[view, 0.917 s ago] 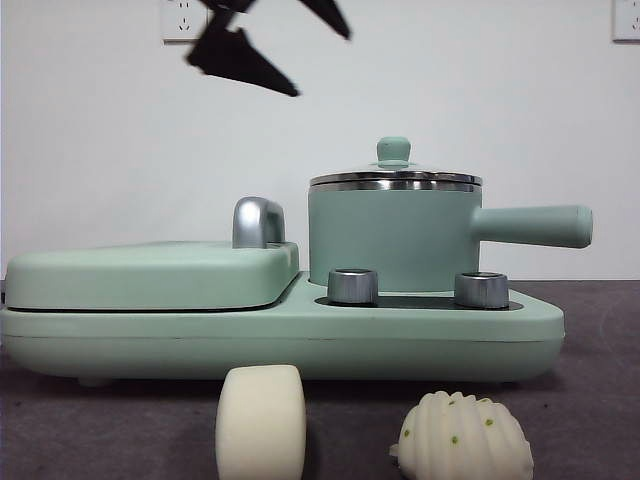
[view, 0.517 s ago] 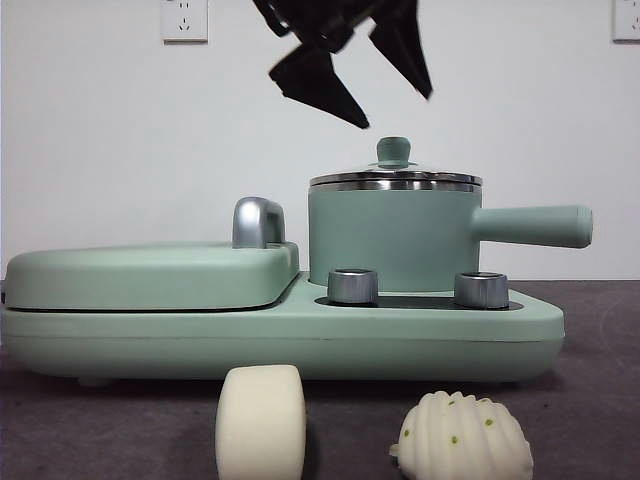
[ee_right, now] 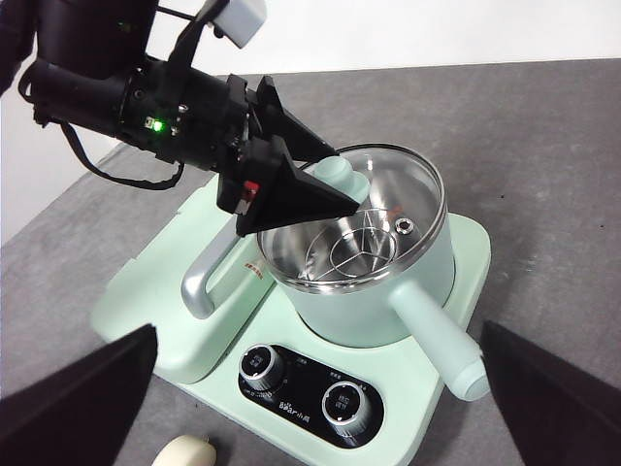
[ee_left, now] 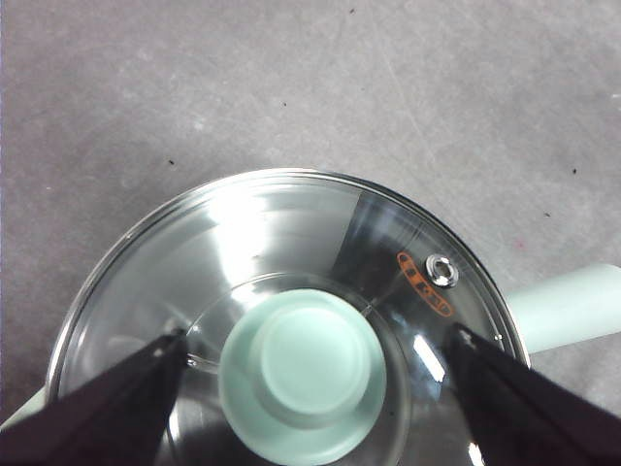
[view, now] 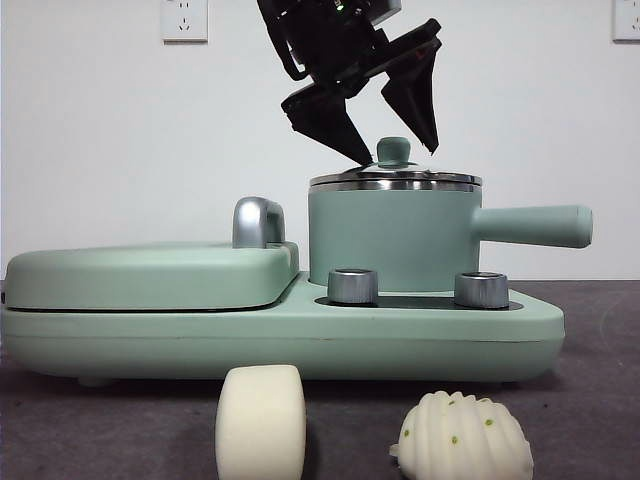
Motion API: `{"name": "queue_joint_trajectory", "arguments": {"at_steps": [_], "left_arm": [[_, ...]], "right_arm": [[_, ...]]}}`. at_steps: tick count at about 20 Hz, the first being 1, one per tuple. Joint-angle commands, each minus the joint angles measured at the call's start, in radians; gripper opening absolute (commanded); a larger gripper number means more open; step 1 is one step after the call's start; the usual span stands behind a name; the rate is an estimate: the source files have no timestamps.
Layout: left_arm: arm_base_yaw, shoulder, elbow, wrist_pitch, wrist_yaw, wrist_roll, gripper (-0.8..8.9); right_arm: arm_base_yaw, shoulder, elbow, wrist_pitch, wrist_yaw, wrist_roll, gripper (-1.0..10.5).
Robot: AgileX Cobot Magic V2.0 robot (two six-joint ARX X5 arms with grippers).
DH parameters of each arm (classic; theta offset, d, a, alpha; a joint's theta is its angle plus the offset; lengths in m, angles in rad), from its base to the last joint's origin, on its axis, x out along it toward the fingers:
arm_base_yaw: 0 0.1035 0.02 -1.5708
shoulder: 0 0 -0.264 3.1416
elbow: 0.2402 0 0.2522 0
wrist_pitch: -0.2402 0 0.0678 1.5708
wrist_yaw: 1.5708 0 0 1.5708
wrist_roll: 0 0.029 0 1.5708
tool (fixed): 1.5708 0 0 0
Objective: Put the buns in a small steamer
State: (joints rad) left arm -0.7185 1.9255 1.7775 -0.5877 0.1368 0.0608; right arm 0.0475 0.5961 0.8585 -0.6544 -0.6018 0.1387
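Note:
The small steamer, a mint-green pot with a straight side handle, stands on the cooker with its glass lid on. My left gripper is open, with one jaw on each side of the lid's green knob, not closed on it. It also shows in the right wrist view. The smooth cylindrical bun and the ridged bun with green specks lie on the table in front of the cooker. My right gripper is open and empty, high above the cooker's front.
The flat mint-green griddle with its chrome handle sits left of the pot on the same base. Two steel dials face up near the front. The table is dark grey.
My left gripper has moved right and down from the upper left, and its open jaws now straddle the lid knob. The buns and pot have not moved.

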Motion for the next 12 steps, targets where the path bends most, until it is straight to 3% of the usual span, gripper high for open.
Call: {"name": "queue_joint_trajectory", "arguments": {"at_steps": [1,12], "left_arm": [[-0.008,0.023,0.032,0.01,0.002,0.01,2.64],[-0.008,0.026,0.032,0.005,0.002,0.045,0.47]], "right_arm": [[0.004,0.003,0.018,0.002,-0.001,0.003,5.3],[0.004,0.003,0.018,0.002,-0.001,0.004,5.3]]}}
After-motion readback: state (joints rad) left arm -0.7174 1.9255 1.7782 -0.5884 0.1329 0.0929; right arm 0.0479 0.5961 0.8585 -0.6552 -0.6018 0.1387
